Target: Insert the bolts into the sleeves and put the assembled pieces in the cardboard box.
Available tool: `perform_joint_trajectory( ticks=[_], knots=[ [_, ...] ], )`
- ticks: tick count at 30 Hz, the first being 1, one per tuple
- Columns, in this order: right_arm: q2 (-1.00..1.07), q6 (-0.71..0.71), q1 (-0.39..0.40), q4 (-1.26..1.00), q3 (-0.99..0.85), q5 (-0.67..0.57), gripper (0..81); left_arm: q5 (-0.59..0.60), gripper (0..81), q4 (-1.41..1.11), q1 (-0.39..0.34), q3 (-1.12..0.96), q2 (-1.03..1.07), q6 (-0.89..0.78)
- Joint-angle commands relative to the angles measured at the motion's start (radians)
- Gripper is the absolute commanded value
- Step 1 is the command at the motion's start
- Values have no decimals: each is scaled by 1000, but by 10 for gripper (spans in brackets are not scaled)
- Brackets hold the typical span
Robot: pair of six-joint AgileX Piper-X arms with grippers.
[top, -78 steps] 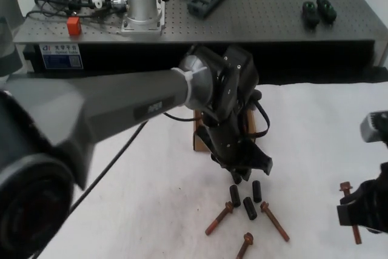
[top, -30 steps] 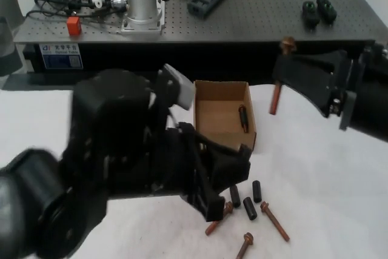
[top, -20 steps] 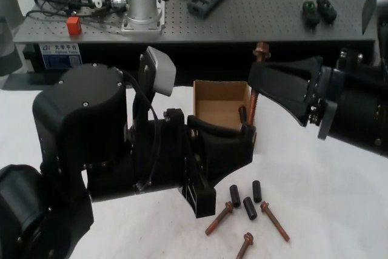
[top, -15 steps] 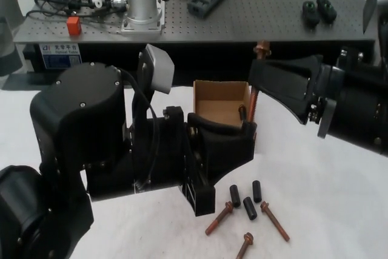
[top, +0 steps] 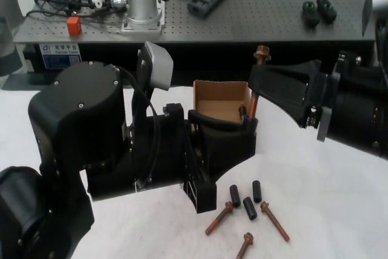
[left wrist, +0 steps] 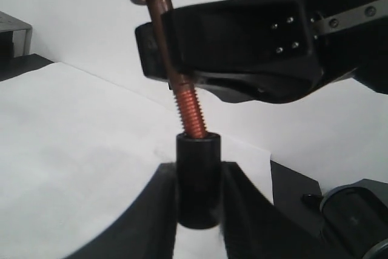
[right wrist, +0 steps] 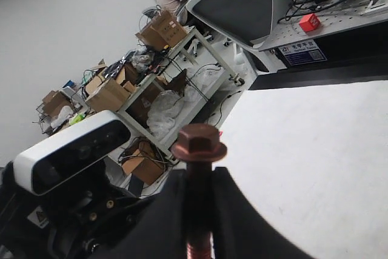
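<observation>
Left gripper [left wrist: 197, 210] pinches one sleeve [left wrist: 197, 174] upright, bore up, near the cardboard box [top: 212, 92]. One bolt [left wrist: 191, 110] stands above it, head up, long axes at a slight angle, thread tip at the sleeve's mouth. Right gripper [left wrist: 171, 53] is clamped on the shank, so I'd say the right arm does the push, straight down. Loose on the cloth [top: 315, 198]: three bolts [top: 218, 218], three sleeves [top: 250, 208].
</observation>
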Motion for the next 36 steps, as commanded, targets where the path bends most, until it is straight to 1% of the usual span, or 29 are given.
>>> perform_joint_trajectory(
  ticks=[1, 4, 5, 7, 8, 9, 10, 12, 14, 17, 20, 22, 25, 27, 29, 33, 36],
  knots=[
    [0, -26, 2, 12, -1, -51, 41, -38, 7, -28, 1, -4, -13, -19],
    [0, -45, 2, 22, -1, -54, 18, -38, 7, -28, 1, -4, -13, -19],
    [0, -72, 2, 27, -1, -61, 75, -38, 7, -28, 1, -4, -13, -19],
    [0, -101, 2, 27, -1, -71, 234, -42, 7, -28, 1, -4, -13, -19],
    [0, -111, 2, 27, -1, -71, 295, -41, 7, -28, 1, -4, -13, -11],
    [0, -118, 2, 27, -1, -69, 353, -44, 7, -28, 1, -4, -13, -6],
    [0, -125, 2, 27, -1, -69, 375, -49, 7, -28, 1, -4, -13, 0],
    [0, -141, -2, 27, -1, -69, 377, -80, 7, -28, 1, -4, -13, 34],
    [-8, -148, -22, 35, -1, -69, 377, -122, 7, -28, 1, -4, -13, 68],
    [-53, -177, -76, 120, -1, -69, 377, -244, 7, -37, 1, -4, -10, 70],
    [-125, -193, -147, 281, -1, -61, 377, -392, 7, -40, 16, -41, 31, 3],
    [-165, -246, -195, 412, -1, -44, 377, -433, 7, -15, 45, -106, 105, -68],
    [-205, -360, -225, 625, -1, 72, 377, -442, 7, 136, 85, -292, 255, -150],
    [-207, -429, -225, 755, -1, 170, 377, -452, 7, 290, 104, -458, 366, -153],
    [-192, -468, -219, 847, -1, 242, 377, -462, 7, 465, 115, -618, 501, -133],
    [-141, -476, -195, 916, -1, 329, 377, -462, 7, 744, 127, -952, 747, -64],
    [-86, -476, -178, 921, -1, 351, 377, -458, 7, 892, 127, -1175, 902, -61]
  ],
)
